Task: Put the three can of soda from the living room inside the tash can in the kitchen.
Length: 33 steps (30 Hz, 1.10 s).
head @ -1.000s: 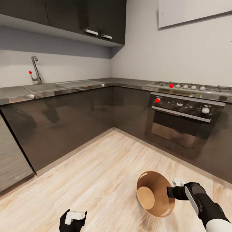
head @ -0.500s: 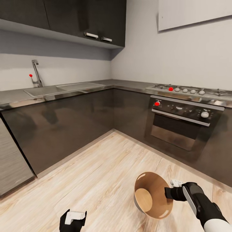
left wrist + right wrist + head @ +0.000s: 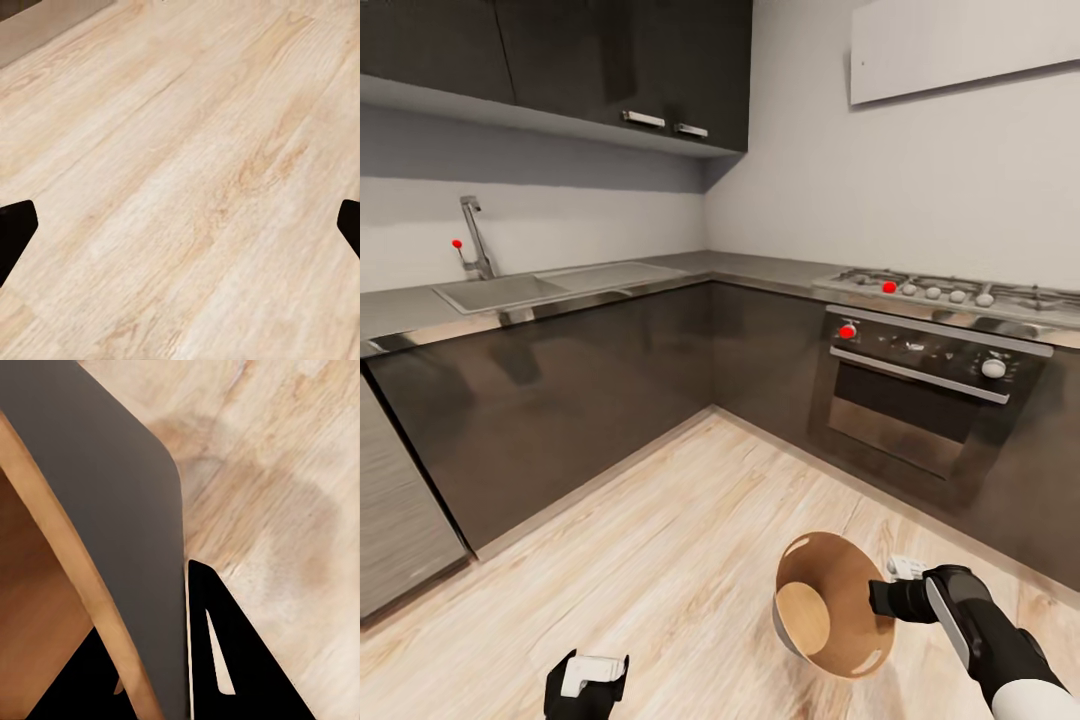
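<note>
**Holding the bin in the kitchen corner**

I am in the kitchen, facing the corner where two runs of dark cabinets meet under a steel counter. My right gripper is at the near right, clamped on the rim of the bin: in the right wrist view one finger sits inside the wall and the other finger lies flat against its grey outer side, with the copper-brown rim pinched between them. The bin is tipped on its side, its mouth turned up toward me, so I look straight into its brown inside and at its round base. It hangs just above the pale plank floor, in front of the oven. I see nothing inside it.

My left gripper is low at the near left, well apart from the bin. It holds nothing; in the left wrist view its fingertips stand wide apart at the two edges, with bare planks between them.

Far left, the sink is set into the counter with a tap behind it. To the right stands the oven with a red knob, under the hob. Dark wall cupboards hang above.
</note>
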Tool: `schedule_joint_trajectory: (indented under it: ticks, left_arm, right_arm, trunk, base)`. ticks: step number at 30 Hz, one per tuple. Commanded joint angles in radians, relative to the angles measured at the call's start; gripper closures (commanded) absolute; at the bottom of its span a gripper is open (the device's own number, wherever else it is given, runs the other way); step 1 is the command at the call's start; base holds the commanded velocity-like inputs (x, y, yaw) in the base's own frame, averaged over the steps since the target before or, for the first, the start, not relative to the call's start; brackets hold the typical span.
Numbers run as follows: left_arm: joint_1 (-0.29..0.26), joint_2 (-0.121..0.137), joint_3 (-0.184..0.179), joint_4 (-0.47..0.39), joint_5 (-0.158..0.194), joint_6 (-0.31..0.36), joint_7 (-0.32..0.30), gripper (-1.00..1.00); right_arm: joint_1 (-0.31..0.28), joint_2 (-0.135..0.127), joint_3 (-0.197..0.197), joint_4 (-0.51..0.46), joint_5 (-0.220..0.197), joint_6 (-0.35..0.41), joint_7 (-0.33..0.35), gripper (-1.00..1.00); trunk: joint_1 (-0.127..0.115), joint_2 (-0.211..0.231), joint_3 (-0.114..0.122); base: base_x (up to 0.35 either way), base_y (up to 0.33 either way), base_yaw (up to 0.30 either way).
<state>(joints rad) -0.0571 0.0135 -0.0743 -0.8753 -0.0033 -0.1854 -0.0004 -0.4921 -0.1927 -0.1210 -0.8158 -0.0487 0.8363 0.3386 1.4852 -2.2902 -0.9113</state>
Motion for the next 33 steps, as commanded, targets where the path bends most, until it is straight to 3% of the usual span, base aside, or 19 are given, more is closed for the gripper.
schedule_joint_trajectory:
  ticks: [1, 6, 8, 13, 15, 17, 23, 28, 33]
  left_arm:
    - [0.000, 0.000, 0.001, 0.001, 0.000, 0.000, 0.000, -1.00]
    - [-0.006, 0.002, 0.009, 0.017, 0.002, 0.003, -0.003, -1.00]
    - [-0.034, 0.004, 0.012, 0.017, 0.004, 0.016, -0.003, -1.00]
    - [-0.213, 0.009, 0.015, 0.029, 0.005, 0.206, -0.023, -1.00]
    - [-0.267, 0.011, 0.022, 0.031, 0.009, 0.249, -0.088, -1.00]
    - [-0.305, 0.021, 0.060, 0.033, 0.025, 0.274, -0.192, -1.00]
    - [-0.322, 0.030, 0.148, 0.029, 0.042, 0.272, -0.272, -1.00]
    - [-0.316, 0.034, 0.164, 0.033, 0.035, 0.234, -0.280, -1.00]
    - [-0.309, 0.035, 0.169, 0.098, 0.035, 0.081, -0.281, -1.00]
  right_arm:
    - [0.000, 0.001, 0.000, 0.000, -0.019, 0.003, 0.006, 1.00]
    - [0.000, 0.001, 0.000, 0.001, -0.019, 0.003, 0.009, 1.00]
    - [0.000, 0.001, 0.000, 0.001, -0.019, 0.003, 0.010, 1.00]
    - [0.001, 0.002, 0.001, 0.001, -0.019, 0.003, 0.021, 1.00]
    - [0.003, 0.001, 0.001, 0.001, -0.018, 0.003, 0.030, 1.00]
    - [0.005, 0.001, 0.001, 0.001, -0.017, 0.003, 0.036, 1.00]
    - [0.006, 0.001, 0.001, 0.002, -0.017, 0.003, 0.039, 1.00]
    - [0.006, 0.001, 0.001, 0.003, -0.016, 0.003, 0.039, 1.00]
    - [0.006, 0.001, 0.001, 0.004, -0.019, 0.001, 0.039, 1.00]
  trunk:
    - [-0.004, 0.007, 0.003]
    - [-0.023, 0.042, 0.019]
    - [-0.031, 0.056, 0.025]
    - [-0.050, 0.091, 0.041]
    - [-0.058, 0.105, 0.047]
    - [-0.065, 0.119, 0.053]
    - [-0.088, 0.161, 0.072]
    - [-0.104, 0.189, 0.085]
    - [-0.104, 0.189, 0.085]
  base:
    - [0.000, 0.000, 0.000]
    - [0.000, 0.000, 0.000]
    - [0.000, 0.000, 0.000]
    - [0.000, 0.000, 0.000]
    - [0.000, 0.000, 0.000]
    - [0.000, 0.000, 0.000]
    - [0.000, 0.000, 0.000]
    - [0.000, 0.000, 0.000]
    - [0.000, 0.000, 0.000]
